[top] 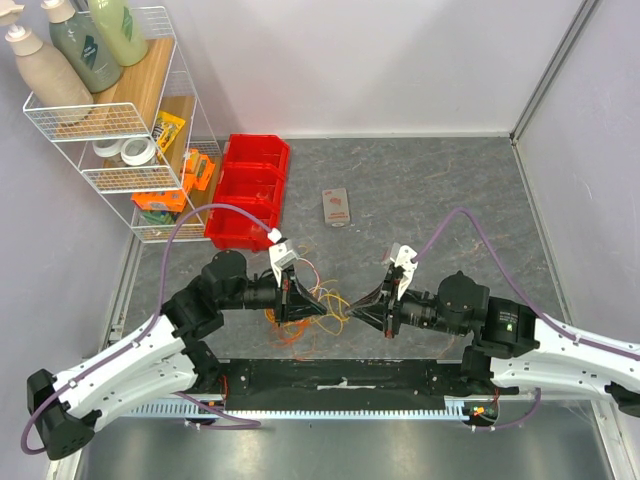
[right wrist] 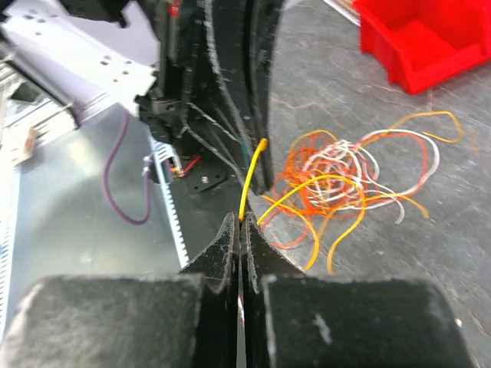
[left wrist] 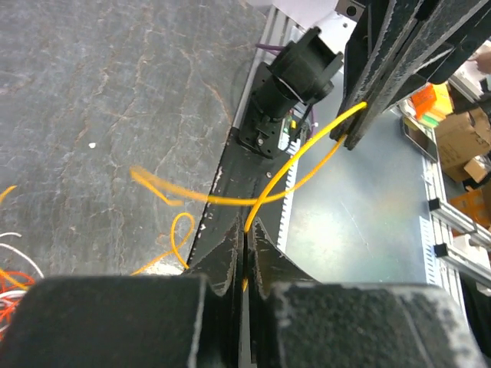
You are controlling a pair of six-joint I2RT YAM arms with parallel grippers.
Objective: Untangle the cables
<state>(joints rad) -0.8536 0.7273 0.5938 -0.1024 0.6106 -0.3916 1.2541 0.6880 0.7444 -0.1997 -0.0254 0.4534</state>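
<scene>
1. Well, my left claw (left wrist: 245, 230) is pressed together on a yellow wire (left wrist: 307, 157). The wire leaves the tips and arcs up to my right claw (right wrist: 240, 222).
2. My right claw is likewise clamped on that wire. A short yellow stretch rises from its tips to the left claw's dark fingers just ahead.
3. From above, both claws sit well above the table (top: 420, 190), tips near each other. They are dark against the grey table there, so I can make out the jaws in that view.
4. The cables (right wrist: 337, 180) lie on the table in a loose heap of orange, white and yellow loops, just beside the left claw.
5. From above, my left claw covers part of the heap, and many loops stick out around it.
6. My left wrist view cuts the heap off at the bottom left corner. One orange strand there is blurred.
7. I cannot tell whether the yellow wire runs on into the heap, because my own fingers hide it.
8. A red bin (right wrist: 418, 46) shows beyond the heap, cut off by the frame edge.
</scene>
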